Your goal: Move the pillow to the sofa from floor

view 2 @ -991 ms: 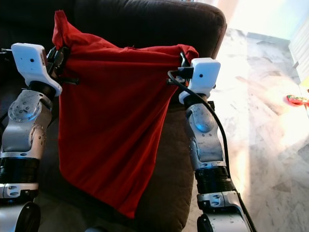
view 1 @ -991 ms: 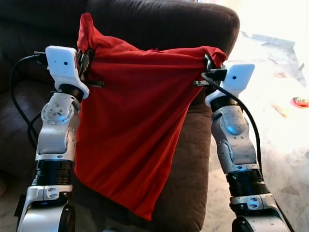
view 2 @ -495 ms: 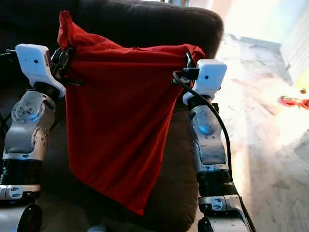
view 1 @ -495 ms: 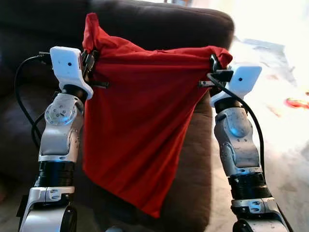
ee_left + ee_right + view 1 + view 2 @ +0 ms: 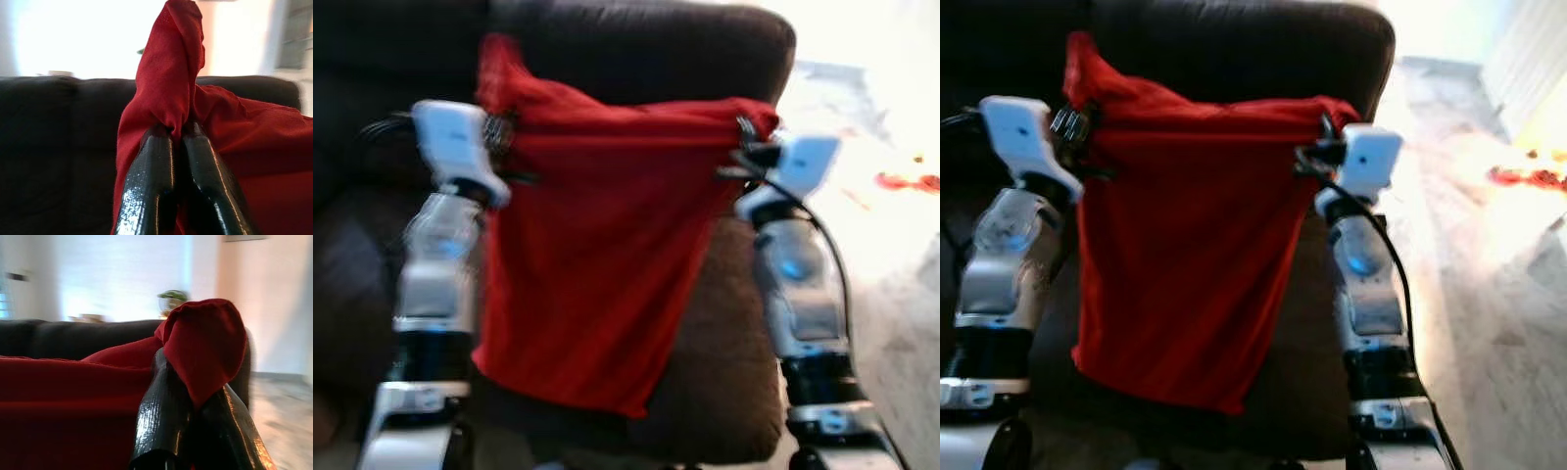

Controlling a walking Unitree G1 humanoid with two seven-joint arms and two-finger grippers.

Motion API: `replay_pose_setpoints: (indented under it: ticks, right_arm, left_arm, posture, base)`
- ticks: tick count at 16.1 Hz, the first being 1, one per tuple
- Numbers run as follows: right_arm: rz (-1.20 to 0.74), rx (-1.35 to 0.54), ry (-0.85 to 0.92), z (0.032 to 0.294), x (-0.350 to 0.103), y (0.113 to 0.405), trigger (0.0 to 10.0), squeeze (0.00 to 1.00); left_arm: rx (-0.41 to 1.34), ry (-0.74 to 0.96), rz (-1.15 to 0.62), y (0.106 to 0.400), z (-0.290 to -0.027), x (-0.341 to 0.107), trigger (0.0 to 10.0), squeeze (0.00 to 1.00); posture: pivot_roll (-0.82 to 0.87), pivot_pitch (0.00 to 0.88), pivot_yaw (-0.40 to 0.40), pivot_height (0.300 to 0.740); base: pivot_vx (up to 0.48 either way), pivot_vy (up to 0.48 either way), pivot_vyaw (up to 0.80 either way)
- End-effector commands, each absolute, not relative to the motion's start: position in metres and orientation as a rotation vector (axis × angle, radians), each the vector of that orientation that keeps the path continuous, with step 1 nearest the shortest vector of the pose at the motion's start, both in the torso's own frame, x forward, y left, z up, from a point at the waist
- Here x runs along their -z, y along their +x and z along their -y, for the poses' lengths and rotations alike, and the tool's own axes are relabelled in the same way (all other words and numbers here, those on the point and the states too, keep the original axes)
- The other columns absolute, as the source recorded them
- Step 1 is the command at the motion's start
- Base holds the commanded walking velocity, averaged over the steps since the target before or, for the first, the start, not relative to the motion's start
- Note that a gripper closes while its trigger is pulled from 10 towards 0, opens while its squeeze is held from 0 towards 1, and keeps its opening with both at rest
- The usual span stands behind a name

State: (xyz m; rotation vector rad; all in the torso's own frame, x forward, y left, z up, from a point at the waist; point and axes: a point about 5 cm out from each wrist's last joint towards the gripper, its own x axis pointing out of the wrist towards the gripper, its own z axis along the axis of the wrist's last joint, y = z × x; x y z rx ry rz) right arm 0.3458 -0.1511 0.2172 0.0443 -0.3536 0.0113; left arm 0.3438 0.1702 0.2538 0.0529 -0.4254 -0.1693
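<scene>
holding red pillow (image 5: 1175, 255) before dark sofa (image 5: 1234, 49) | left gripper (image 5: 177, 134), right gripper (image 5: 188, 377): jaws pinching its top corners

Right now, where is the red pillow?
In the left eye view, the red pillow hangs in the air in front of the dark sofa, stretched between the left pincer and the right pincer, each pinching a top corner.
</scene>
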Motion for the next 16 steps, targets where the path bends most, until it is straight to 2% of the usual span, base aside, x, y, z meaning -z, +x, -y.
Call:
replay_pose_setpoints:
  ticks: [1,6,16]
  right_arm:
    - [0.402,0.035,0.046,0.158,-0.228,0.345,10.0,0.00]
    - [0.366,0.148,0.001,0.181,-0.223,0.344,10.0,0.00]
    - [0.369,0.154,-0.012,0.176,-0.221,0.344,10.0,0.00]
  left_arm:
    - [0.145,0.043,0.484,0.340,-0.178,-0.266,10.0,0.00]
    - [0.180,0.011,0.473,0.340,-0.165,-0.260,10.0,0.00]
    - [0.194,0.026,0.489,0.340,-0.154,-0.263,10.0,0.00]
  posture:
    - [0.13,0.053,-0.065,0.740]
    - [0.13,0.053,-0.059,0.740]
    - [0.13,0.049,-0.054,0.740]
  base:
    - [0.000,0.000,-0.69]
    - [0.000,0.000,-0.69]
    - [0.000,0.000,0.00]
